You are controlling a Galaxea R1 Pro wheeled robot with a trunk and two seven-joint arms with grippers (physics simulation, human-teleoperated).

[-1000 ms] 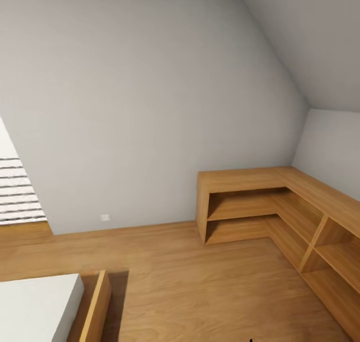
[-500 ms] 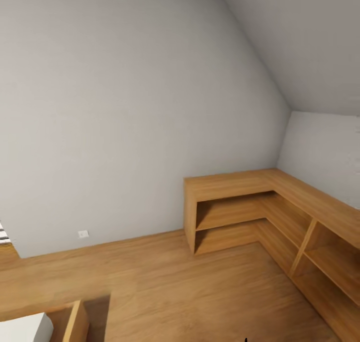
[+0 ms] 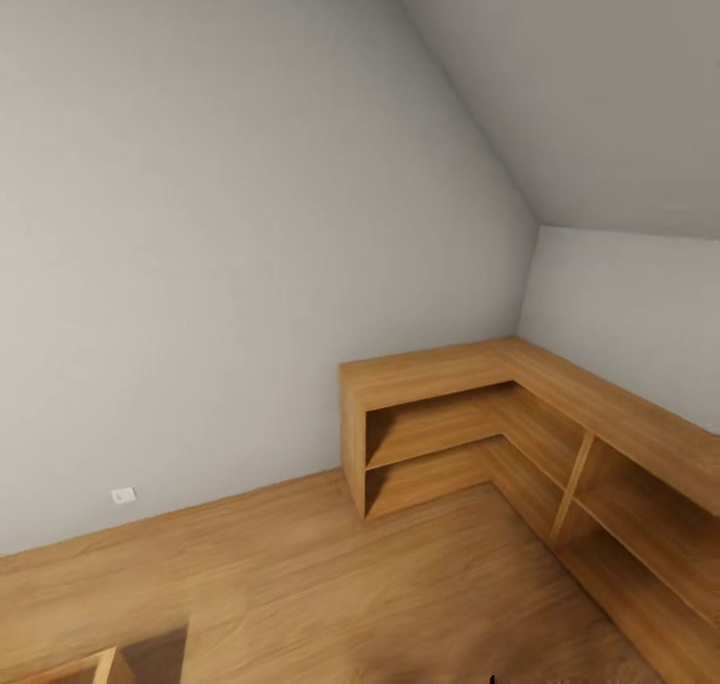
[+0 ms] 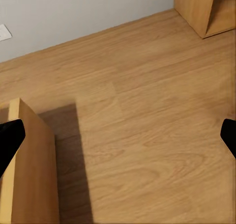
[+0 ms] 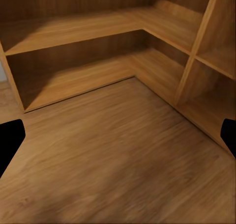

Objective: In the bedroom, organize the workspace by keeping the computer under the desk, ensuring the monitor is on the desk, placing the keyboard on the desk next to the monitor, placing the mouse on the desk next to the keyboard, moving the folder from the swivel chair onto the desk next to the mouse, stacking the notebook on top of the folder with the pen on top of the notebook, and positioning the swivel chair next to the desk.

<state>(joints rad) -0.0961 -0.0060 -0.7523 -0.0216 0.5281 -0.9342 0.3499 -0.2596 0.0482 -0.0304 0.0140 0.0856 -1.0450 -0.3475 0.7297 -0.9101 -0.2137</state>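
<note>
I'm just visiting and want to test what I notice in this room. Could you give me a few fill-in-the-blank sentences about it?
1. The corner shelf unit is made of ____.
2. The wall outlet sits low on the ____ wall.
3. The left gripper has its fingers spread wide, so it is ____.
4. Beneath the right gripper lies a wooden ____.

Missing words: wood; grey; open; floor

Camera swung right, corner shelf unit (image 3: pixel 520 434) nearer centre, window gone from view
</note>
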